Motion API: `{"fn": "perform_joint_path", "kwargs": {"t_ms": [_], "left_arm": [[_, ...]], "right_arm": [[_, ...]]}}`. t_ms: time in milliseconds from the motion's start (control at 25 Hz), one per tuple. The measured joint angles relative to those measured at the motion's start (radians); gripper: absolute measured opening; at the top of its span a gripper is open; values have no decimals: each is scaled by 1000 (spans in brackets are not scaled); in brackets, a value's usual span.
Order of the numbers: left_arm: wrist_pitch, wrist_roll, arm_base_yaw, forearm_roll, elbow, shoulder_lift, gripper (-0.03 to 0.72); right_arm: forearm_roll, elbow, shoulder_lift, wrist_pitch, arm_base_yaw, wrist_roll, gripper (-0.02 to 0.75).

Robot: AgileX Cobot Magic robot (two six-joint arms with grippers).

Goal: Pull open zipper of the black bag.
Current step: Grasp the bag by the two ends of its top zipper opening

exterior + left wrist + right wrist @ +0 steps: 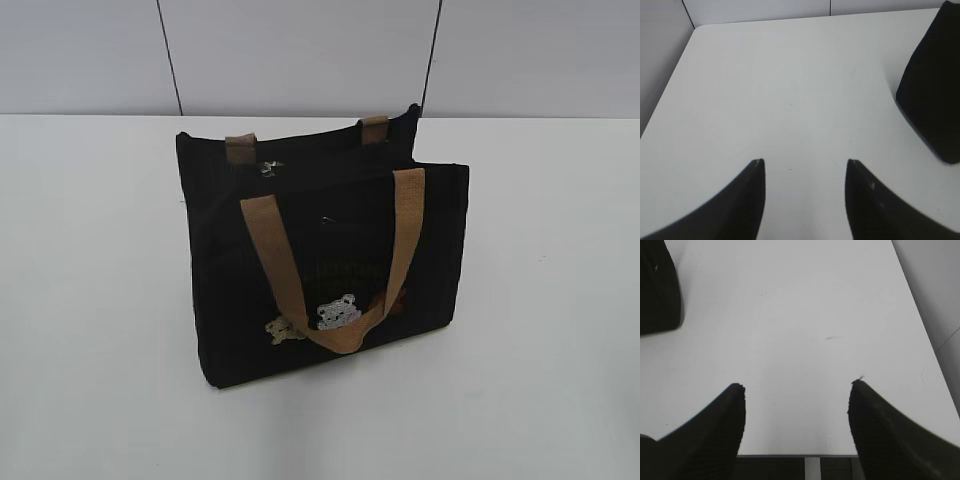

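With both the left end effector (805, 167) and right end effector (797, 390) apart over bare worktop (80, 300), the upright black bag (320, 270) may topple if its tiny zipper (270, 168) is tugged unbraced.

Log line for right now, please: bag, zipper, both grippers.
black bag upright on table | zipper pull at top, untouched | left gripper open, empty | right gripper open, empty

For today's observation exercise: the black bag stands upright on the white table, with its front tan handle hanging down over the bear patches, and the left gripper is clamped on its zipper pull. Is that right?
Not quite. The left gripper is open over bare table, clear of the black bag; the left wrist view shows it. The rest holds.
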State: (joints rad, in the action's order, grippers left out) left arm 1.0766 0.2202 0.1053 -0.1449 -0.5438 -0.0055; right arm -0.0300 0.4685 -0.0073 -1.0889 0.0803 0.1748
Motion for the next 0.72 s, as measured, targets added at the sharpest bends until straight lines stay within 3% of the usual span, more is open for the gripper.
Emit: {"fn": "perform_joint_path", "kwargs": {"t_ms": [720], "left_arm": [[0, 0, 0, -1, 0, 0, 334]], "right_arm": [[0, 0, 0, 0, 0, 0, 492]]}}
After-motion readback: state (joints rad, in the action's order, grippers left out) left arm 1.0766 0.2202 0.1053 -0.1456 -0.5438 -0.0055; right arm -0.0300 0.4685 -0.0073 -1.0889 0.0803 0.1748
